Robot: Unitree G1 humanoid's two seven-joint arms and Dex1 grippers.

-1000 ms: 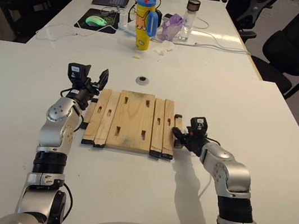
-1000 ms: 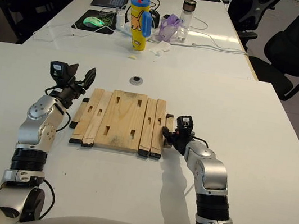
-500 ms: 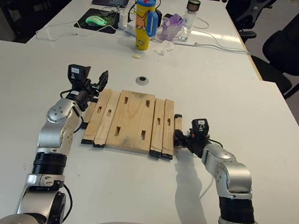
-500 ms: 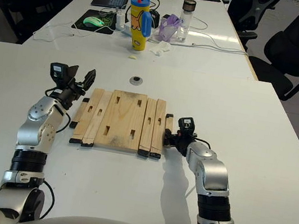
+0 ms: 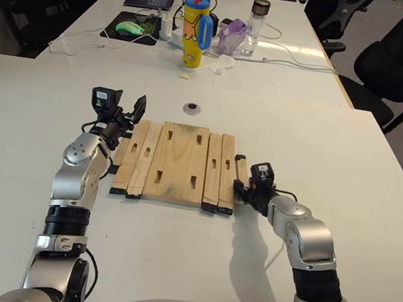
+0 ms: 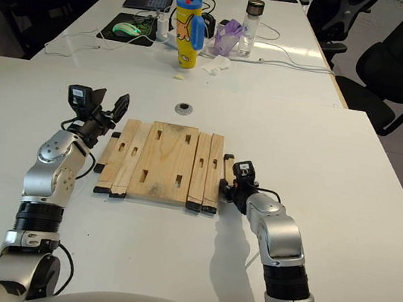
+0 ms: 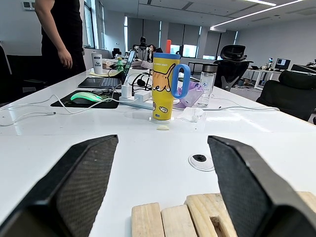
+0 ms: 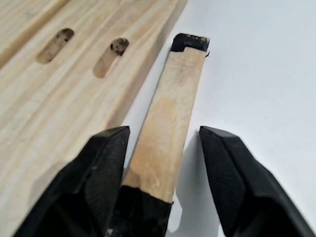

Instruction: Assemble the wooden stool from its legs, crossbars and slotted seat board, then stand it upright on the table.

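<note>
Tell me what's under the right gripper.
A crossbar lies flat on the table between the fingers of the open right gripper, beside the slotted boards. Its near tip is covered.

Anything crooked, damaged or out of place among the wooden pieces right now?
Nothing stands out. The pale wooden slotted boards lie flat, side by side, on the white table. The thin black-tipped wooden crossbar lies beside them, between the open fingers of the right gripper.

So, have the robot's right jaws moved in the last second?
Yes. The right jaws slid a little to the left, closing on the bar beside the row of pale wooden boards. They now straddle the narrow wooden bar at the row's right edge.
</note>
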